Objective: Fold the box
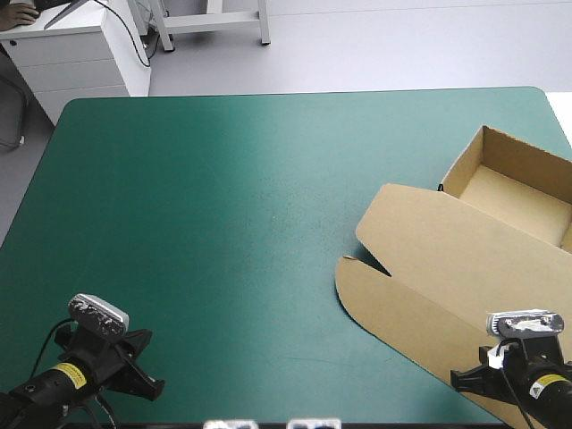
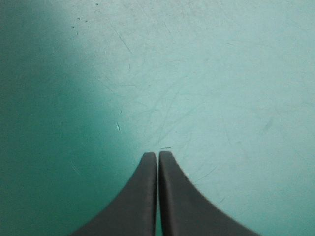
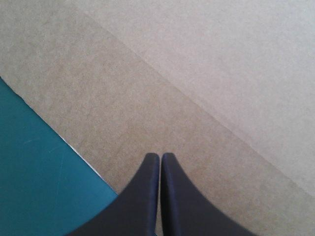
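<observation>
Looking light but stiff, the box (image 1: pixel 465 259) wants a lid-edge pinch; left end effector (image 2: pixel 158 153) and right end effector (image 3: pixel 160 156) sit closed, empty.

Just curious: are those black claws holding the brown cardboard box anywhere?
Nothing is held: the left gripper and right gripper are shut, empty; the open brown cardboard box lies free.

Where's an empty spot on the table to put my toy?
The whole left and middle of the teal-green cover is bare, from the far edge to the left tool. The right side is crowded: the brown box lies there, right tool over it.
</observation>
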Controlling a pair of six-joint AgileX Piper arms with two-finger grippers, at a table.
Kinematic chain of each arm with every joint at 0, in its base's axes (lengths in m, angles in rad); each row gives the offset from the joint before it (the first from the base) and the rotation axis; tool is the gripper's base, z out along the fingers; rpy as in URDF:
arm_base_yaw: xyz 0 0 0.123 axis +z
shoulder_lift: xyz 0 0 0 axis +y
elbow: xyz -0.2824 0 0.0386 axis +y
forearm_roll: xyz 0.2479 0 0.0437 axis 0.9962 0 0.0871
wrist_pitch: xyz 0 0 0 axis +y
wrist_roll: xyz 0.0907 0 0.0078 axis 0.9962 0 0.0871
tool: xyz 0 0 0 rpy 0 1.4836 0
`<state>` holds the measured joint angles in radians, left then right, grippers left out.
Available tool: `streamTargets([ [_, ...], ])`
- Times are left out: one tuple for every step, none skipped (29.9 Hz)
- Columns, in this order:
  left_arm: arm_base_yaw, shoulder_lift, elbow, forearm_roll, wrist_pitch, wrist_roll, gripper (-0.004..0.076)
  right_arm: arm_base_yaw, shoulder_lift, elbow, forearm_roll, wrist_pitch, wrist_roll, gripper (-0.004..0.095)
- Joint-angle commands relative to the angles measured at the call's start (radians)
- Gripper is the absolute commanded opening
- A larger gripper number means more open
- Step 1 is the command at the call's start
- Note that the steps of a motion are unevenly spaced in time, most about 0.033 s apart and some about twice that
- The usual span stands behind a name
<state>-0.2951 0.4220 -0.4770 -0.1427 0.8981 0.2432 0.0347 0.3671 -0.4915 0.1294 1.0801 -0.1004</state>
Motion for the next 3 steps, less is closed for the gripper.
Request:
streamTargets([
  [-0.006, 0.007, -0.024, -0.013, -0.047, -0.004, -0.0008, 0.004, 0.009, -0.023, 0.008, -0.051, -0.006, -0.0004],
  [-0.006, 0.007, -0.024, -0.013, -0.047, -0.004, -0.0008, 0.004, 0.009, -0.023, 0.008, -0.051, -0.006, -0.0004],
  [-0.006, 0.007, -0.024, -0.013, -0.047, -0.004, -0.0008, 0.004, 0.009, -0.023, 0.008, -0.051, -0.006, -0.0004],
])
